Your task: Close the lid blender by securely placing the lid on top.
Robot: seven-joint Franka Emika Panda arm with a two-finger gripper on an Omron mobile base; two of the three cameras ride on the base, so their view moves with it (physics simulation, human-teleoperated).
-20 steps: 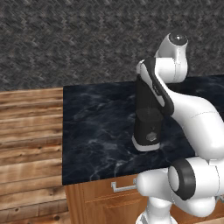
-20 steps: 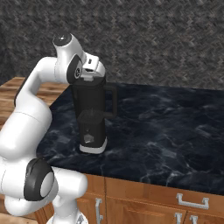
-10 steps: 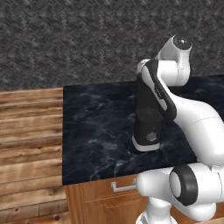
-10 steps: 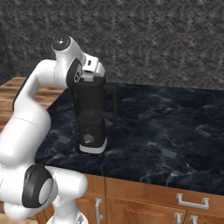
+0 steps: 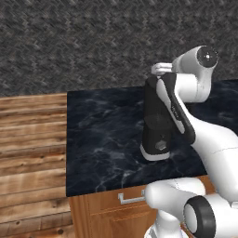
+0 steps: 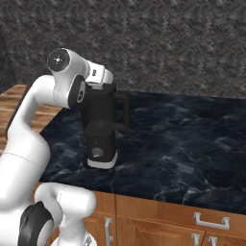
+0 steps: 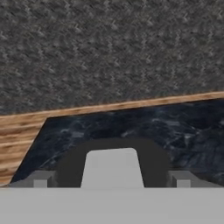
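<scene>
My two-finger gripper [image 6: 98, 85] sits right at the top of the tall black blender [image 6: 102, 129]; its fingers are spread. The blender stands upright on the dark marbled counter [image 6: 182, 144], above wooden cabinet drawers [image 6: 158, 221].

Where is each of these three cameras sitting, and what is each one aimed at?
Left base view: behind the arm, to its left, looking down at the blender on the dark counter; the white arm rises at right.
Right base view: behind-right, same blender and counter; the arm rises at left.
Hand view: on the hand, above the counter, facing the stone wall.
</scene>
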